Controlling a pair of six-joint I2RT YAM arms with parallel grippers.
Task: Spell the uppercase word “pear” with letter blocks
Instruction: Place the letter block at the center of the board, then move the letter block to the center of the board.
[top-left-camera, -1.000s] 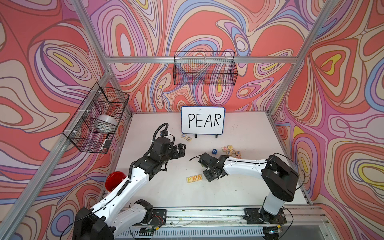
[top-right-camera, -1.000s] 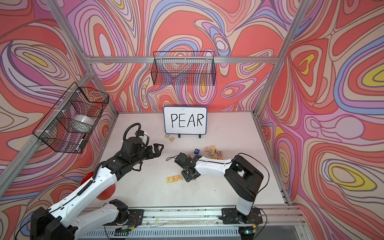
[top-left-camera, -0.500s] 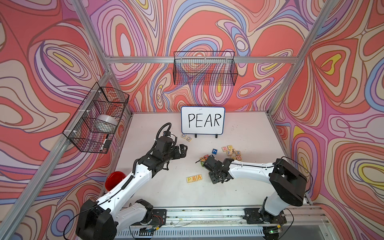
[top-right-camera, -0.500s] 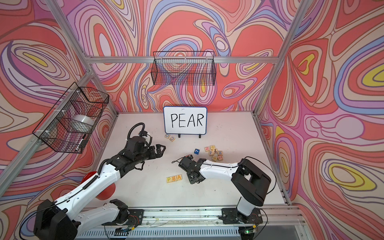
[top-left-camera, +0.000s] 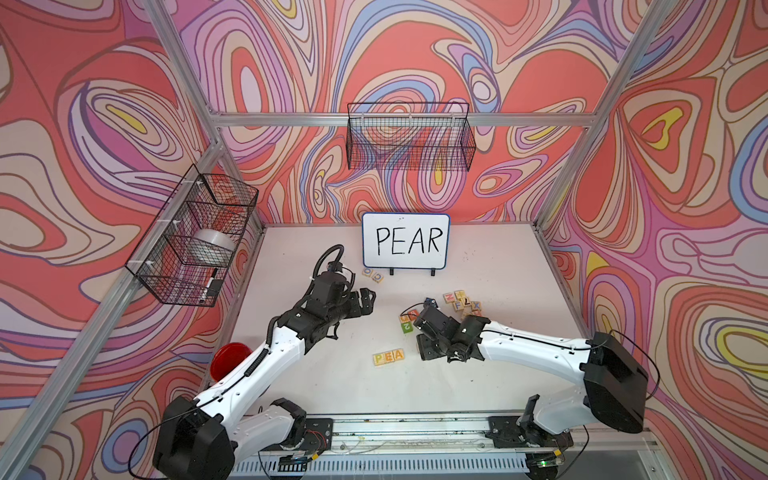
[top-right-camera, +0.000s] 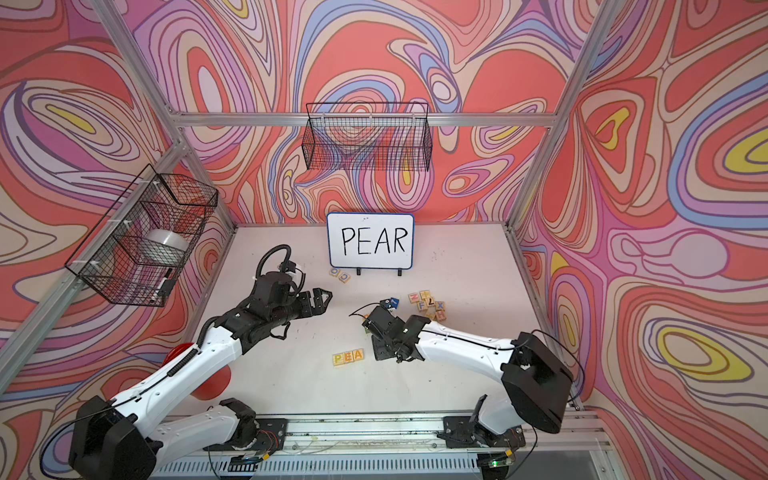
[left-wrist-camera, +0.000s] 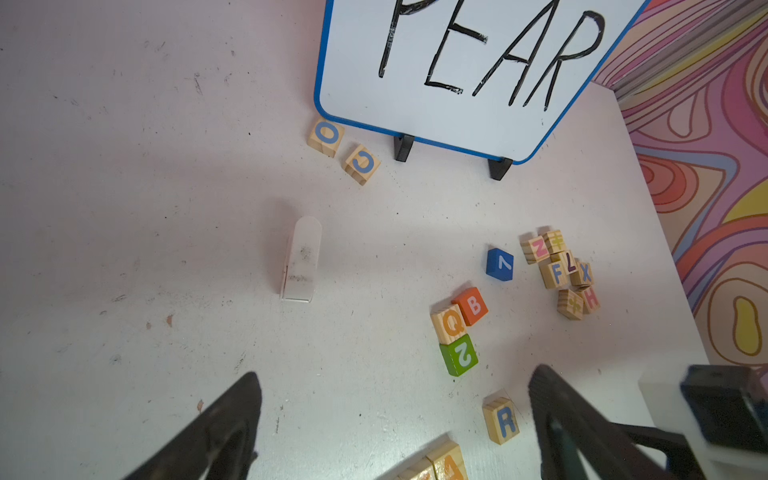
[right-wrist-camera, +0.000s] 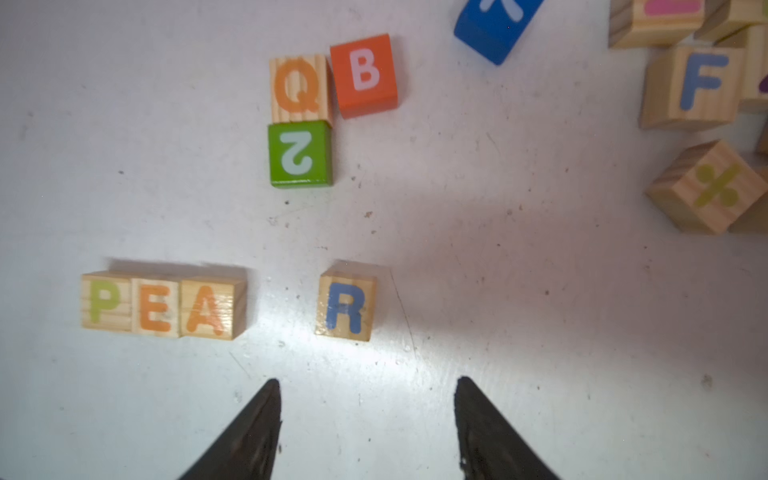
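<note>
Nearest, the right pincer (right-wrist-camera: 365, 419) hangs spread and empty over the desk (right-wrist-camera: 540, 332), just short of the R block (right-wrist-camera: 345, 306), which stands apart from the touching P (right-wrist-camera: 106, 301), E (right-wrist-camera: 156, 307) and A (right-wrist-camera: 210, 309) row. Farther off, the left pincer (left-wrist-camera: 395, 419) gapes wide, holding nothing.

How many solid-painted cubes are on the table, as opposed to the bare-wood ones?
3. The orange-red B cube sits beside the wooden Q block; the green 2 cube touches that Q's other side; the blue cube lies apart, nearer the wooden pile, which could hide more.
</note>
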